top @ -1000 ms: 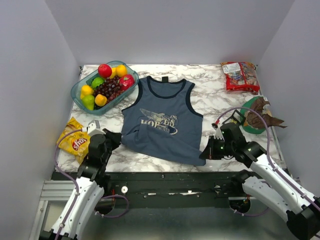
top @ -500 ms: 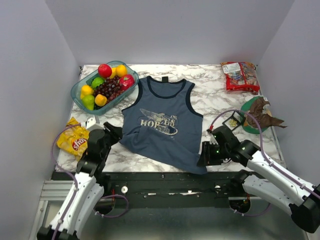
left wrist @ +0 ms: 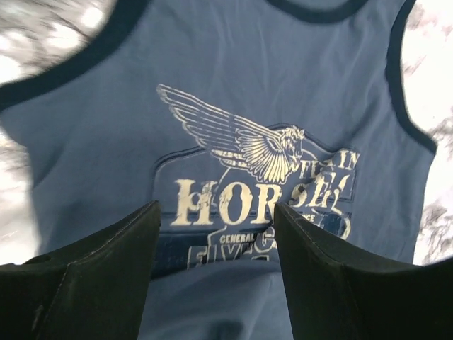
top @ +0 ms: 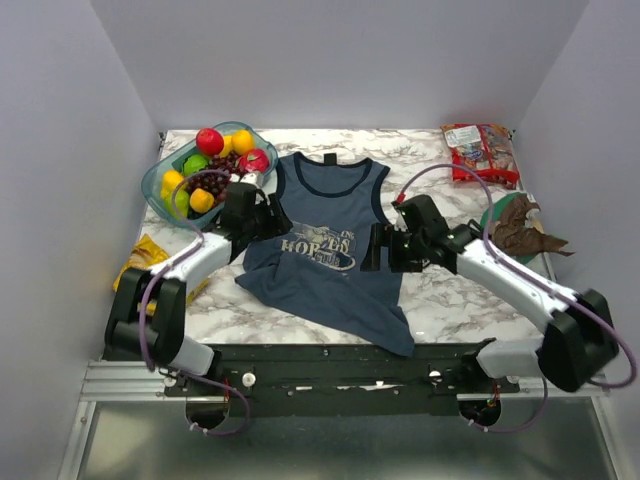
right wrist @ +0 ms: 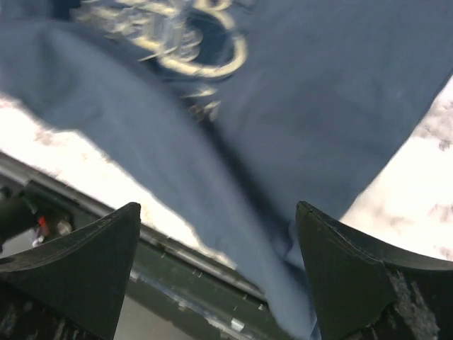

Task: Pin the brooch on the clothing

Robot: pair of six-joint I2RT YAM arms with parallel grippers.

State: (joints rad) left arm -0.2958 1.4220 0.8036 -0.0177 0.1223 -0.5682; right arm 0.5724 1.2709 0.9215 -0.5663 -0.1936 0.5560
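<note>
Lying on the marble table, the tank top is overhung by the left gripper and right gripper, both held open and empty; the brooch cannot be made out.

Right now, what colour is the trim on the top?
Dark navy trim on the slate-blue top, clearest from left wrist view.
</note>
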